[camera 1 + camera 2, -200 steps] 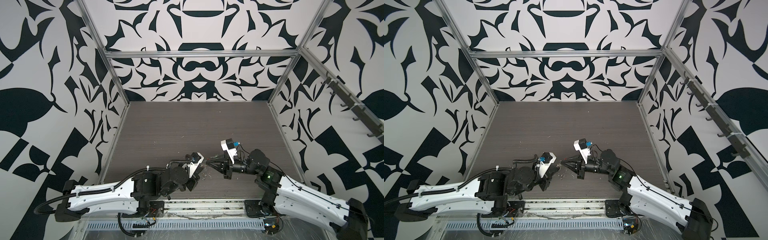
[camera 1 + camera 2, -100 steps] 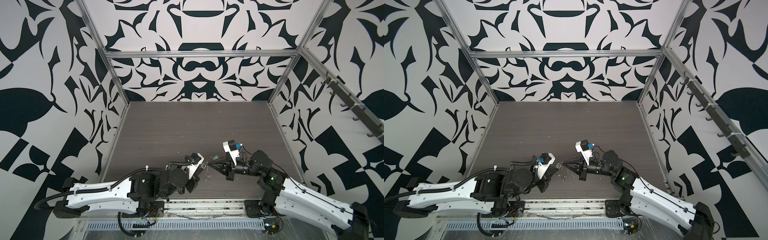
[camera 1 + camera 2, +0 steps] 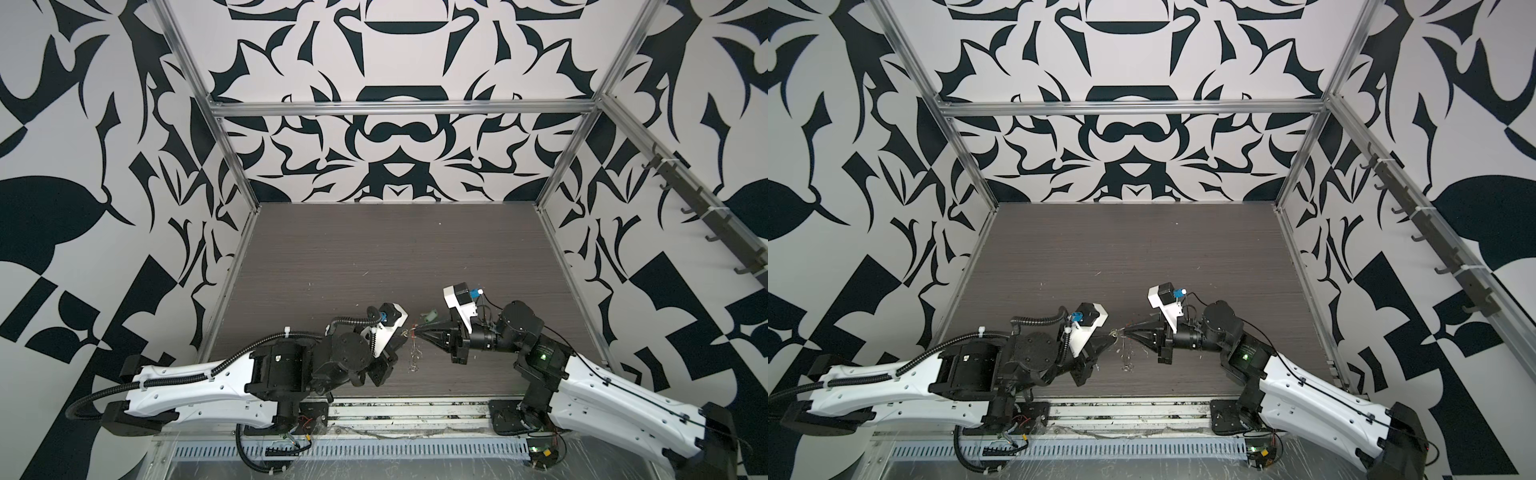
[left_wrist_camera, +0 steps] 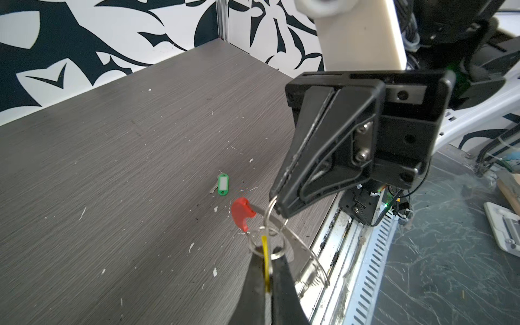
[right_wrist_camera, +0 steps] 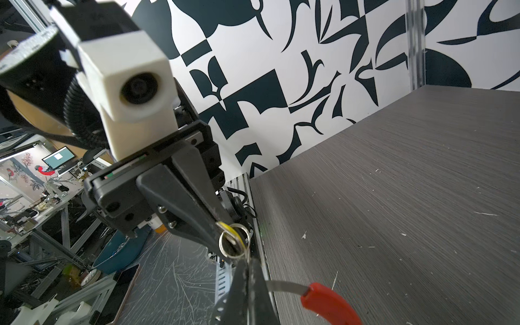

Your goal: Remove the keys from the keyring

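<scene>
My left gripper (image 4: pixel 266 254) is shut on the yellow tag (image 4: pixel 265 247) of one key, seen edge-on. That tag's small split ring (image 4: pixel 254 249) sits at the fingertips. A silvery key (image 4: pixel 307 272) dangles blurred beside them. My right gripper (image 5: pixel 247 260) is shut on the keyring's wire, close to the red sleeve (image 5: pixel 329 304). In both top views the two tips meet point to point above the table's front: left gripper (image 3: pixel 405 332), right gripper (image 3: pixel 417 331). The green-tagged key (image 4: pixel 223 184) lies loose on the table (image 4: pixel 112 168), just beyond the grippers.
The dark wood-grain table (image 3: pixel 374 257) carries white flecks. Its front edge and a slotted metal rail (image 3: pixel 332 451) run right below the grippers. Patterned walls close in the other three sides, and a hook rail (image 3: pixel 706 216) runs along the right wall.
The right gripper has barely moved with the keyring. The left tip sits a little higher than a second ago. Both grips are unchanged.
</scene>
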Tool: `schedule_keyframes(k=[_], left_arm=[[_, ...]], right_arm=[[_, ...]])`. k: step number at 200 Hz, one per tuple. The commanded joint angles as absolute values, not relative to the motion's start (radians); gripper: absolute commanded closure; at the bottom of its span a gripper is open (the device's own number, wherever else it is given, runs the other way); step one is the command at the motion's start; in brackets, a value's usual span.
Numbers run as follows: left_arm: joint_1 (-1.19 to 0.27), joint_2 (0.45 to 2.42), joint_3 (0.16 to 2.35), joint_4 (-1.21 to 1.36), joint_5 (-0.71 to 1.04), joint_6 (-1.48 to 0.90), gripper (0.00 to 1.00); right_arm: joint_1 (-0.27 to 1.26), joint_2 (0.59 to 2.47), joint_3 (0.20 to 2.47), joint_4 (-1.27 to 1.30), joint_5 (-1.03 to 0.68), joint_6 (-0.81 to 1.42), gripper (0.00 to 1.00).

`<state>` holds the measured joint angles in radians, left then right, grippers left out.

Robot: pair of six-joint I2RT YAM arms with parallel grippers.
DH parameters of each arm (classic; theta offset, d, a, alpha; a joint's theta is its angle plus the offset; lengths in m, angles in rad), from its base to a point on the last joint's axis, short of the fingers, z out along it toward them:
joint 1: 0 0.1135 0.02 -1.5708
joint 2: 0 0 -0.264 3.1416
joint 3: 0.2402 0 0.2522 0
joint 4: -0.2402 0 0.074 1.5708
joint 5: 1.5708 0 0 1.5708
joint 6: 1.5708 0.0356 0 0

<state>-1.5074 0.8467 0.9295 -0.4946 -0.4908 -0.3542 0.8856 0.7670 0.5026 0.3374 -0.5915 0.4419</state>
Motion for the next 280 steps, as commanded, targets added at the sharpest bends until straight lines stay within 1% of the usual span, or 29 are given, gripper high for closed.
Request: schedule_keyframes(k=[1,33,66,117,161,211,218,239,266,280], left_arm=[[-1.508,0.848,1.025,-0.581,-0.478,-0.395,1.0],[-1.508,0.877,1.108,-0.706,-0.434,-0.471,1.0],[-1.507,0.887,1.187,-0.809,-0.381,-0.561,1.0],[-1.508,0.942,1.303,-0.935,-0.337,-0.684,1.0],[-1.506,0.987,1.348,-0.972,-0.335,-0.735,1.0],[-1.494,0.983,1.353,-0.975,-0.338,-0.759,1.0],[-1.49,0.983,1.356,-0.982,-0.339,-0.765,1.0],[-1.48,0.982,1.361,-0.998,-0.348,-0.785,1.0],[-1.473,0.982,1.364,-0.996,-0.357,-0.812,1.0],[-1.47,0.982,1.372,-1.002,-0.37,-0.833,1.0]], right_arm=[[0.867,0.793,0.53,0.249,-0.543,0.394,1.0],[0.866,0.851,0.562,0.197,-0.582,0.371,1.0],[0.866,0.901,0.6,0.138,-0.586,0.345,1.0],[0.866,0.963,0.641,0.127,-0.618,0.339,1.0],[0.866,0.964,0.662,0.123,-0.632,0.353,0.89],[0.868,0.976,0.661,0.131,-0.672,0.365,0.86],[0.867,0.974,0.658,0.132,-0.669,0.369,0.83],[0.867,0.951,0.652,0.132,-0.653,0.37,0.68],[0.868,0.909,0.652,0.11,-0.611,0.37,0.56],[0.867,0.87,0.646,0.103,-0.581,0.369,0.54]])
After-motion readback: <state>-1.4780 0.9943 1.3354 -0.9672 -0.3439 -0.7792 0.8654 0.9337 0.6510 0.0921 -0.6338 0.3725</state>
